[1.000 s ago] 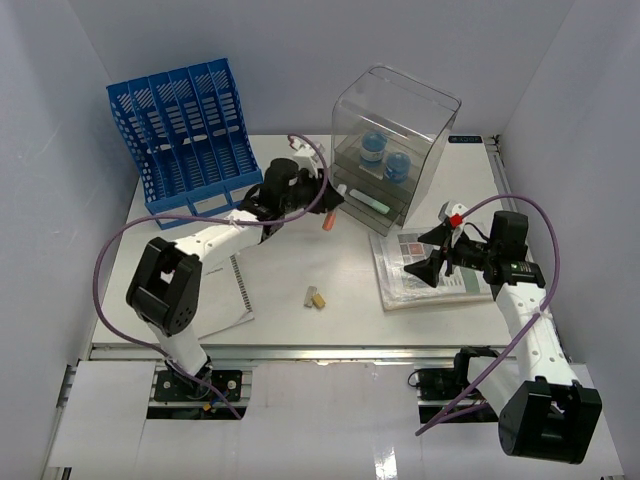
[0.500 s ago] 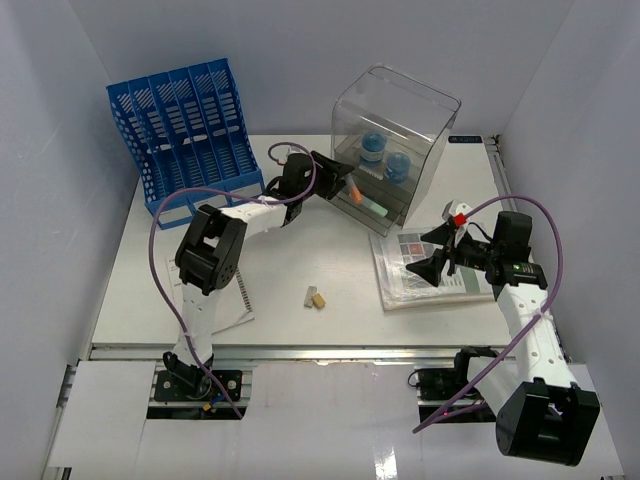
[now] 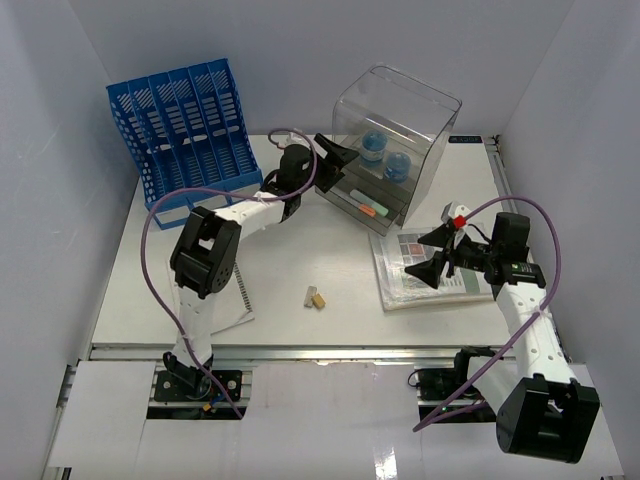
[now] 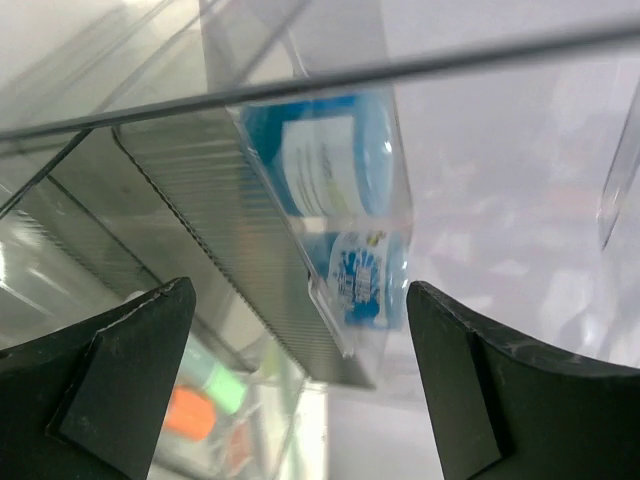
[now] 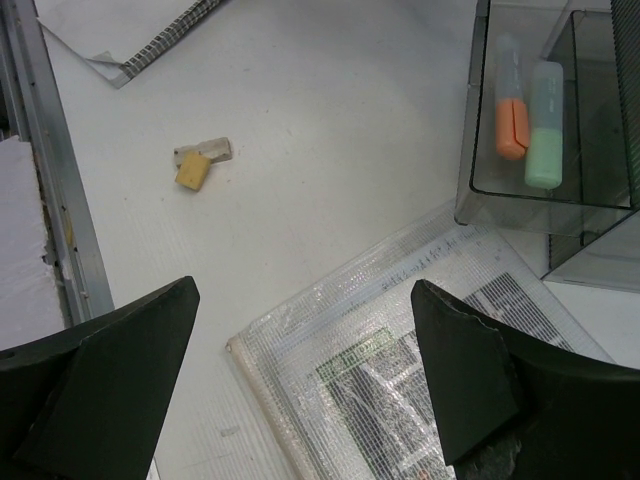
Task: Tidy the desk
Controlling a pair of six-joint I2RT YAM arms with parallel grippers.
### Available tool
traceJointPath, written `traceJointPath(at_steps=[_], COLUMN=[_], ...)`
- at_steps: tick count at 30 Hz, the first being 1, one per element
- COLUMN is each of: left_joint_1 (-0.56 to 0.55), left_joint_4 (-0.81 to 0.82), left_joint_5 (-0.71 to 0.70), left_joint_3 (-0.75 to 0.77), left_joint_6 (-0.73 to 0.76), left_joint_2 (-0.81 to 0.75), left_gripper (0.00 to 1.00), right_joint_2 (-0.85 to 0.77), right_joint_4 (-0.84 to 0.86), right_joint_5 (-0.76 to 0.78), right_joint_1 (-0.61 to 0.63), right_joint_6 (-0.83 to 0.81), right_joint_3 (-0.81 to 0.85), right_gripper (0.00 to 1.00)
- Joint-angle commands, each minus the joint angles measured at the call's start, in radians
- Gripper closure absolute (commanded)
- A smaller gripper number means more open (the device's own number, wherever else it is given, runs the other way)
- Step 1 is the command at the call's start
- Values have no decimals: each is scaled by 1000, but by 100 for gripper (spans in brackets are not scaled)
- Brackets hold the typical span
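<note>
The white desk (image 3: 300, 245) carries a clear drawer box (image 3: 400, 110) whose bottom drawer (image 3: 352, 203) stands pulled out. An orange highlighter (image 5: 510, 105) and a green highlighter (image 5: 545, 130) lie side by side in that drawer (image 5: 480, 195). My left gripper (image 3: 338, 168) is open right at the box front, above the drawer, with nothing between its fingers. In the left wrist view it (image 4: 300, 390) looks through the clear wall at blue tubs (image 4: 330, 165). My right gripper (image 3: 437, 253) hangs open over a mesh document pouch (image 3: 425, 275).
A blue slotted file rack (image 3: 185, 125) stands at the back left. A spiral notebook (image 3: 228, 290) lies near the left arm. A small yellow-and-grey eraser (image 3: 316, 297) sits mid-desk near the front rail (image 3: 300, 350). The pouch (image 5: 400, 390) lies right of it.
</note>
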Motion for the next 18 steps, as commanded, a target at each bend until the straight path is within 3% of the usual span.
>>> traceJointPath(at_steps=[1,5,8,14,18], left_joint_1=[-5,-3,11,27,27], left_joint_4=[41,10,-89,-270,-377], left_joint_5=[34,48,49,115,155], left_joint_3=[-54,-187,-312,-577,-718], left_joint_6=[287,617,774,995,1054], left_joint_2=[-228,-414,-574,-867,-1021], left_gripper=[2,2,2,2,2], right_joint_2=[12,26,49,96,53], right_joint_4=[-22,-44,-90,-392,-558], right_joint_5=[-55,-19,67,268,391], right_joint_1=[-5,-5,-3,11,14], right_joint_6=[-50,-87,-144,-611,-1107], right_joint_3=[-5,-5,8,59,8], right_gripper=[7,8,8,6,3])
